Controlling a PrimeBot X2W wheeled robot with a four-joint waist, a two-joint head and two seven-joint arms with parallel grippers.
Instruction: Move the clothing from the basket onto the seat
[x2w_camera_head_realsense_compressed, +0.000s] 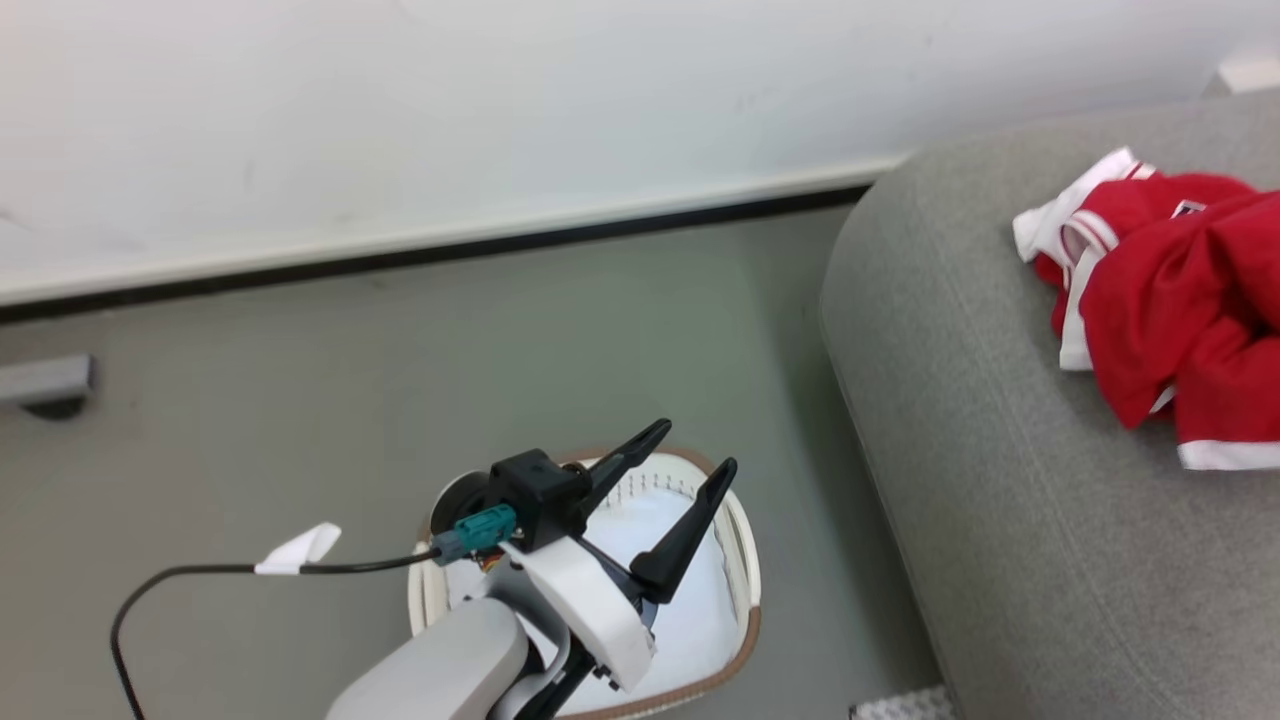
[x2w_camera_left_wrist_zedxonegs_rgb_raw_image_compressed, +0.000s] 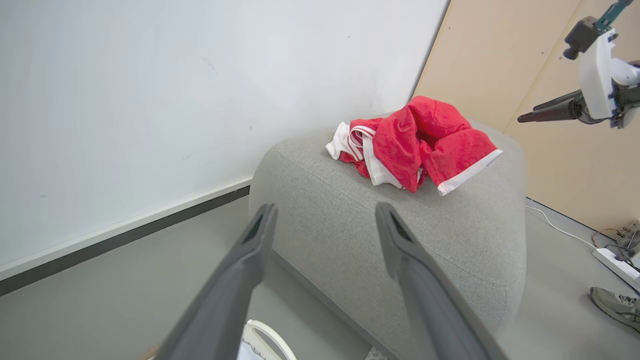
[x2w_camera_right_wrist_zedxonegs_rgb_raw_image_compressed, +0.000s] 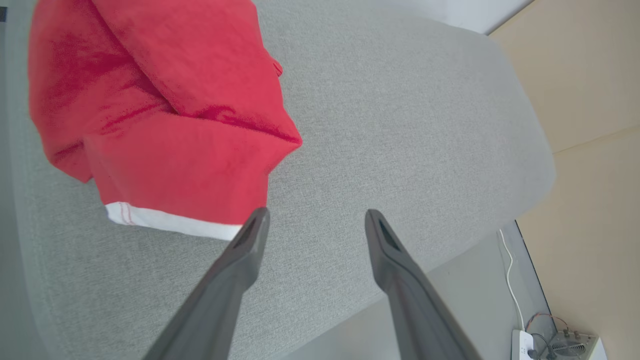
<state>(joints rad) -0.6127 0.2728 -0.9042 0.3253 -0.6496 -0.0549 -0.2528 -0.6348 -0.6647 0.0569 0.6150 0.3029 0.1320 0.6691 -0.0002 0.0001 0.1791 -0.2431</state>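
Crumpled red basketball garments with white trim (x2w_camera_head_realsense_compressed: 1170, 300) lie on the light-grey fabric sofa seat (x2w_camera_head_realsense_compressed: 1000, 520), towards its wall-side edge. The right gripper (x2w_camera_right_wrist_zedxonegs_rgb_raw_image_compressed: 316, 215), jaws wide and empty, hovers just beside their white hem. The left gripper (x2w_camera_head_realsense_compressed: 697, 447), equally wide, hangs over the cream perforated plastic basket (x2w_camera_head_realsense_compressed: 748, 600), well apart.
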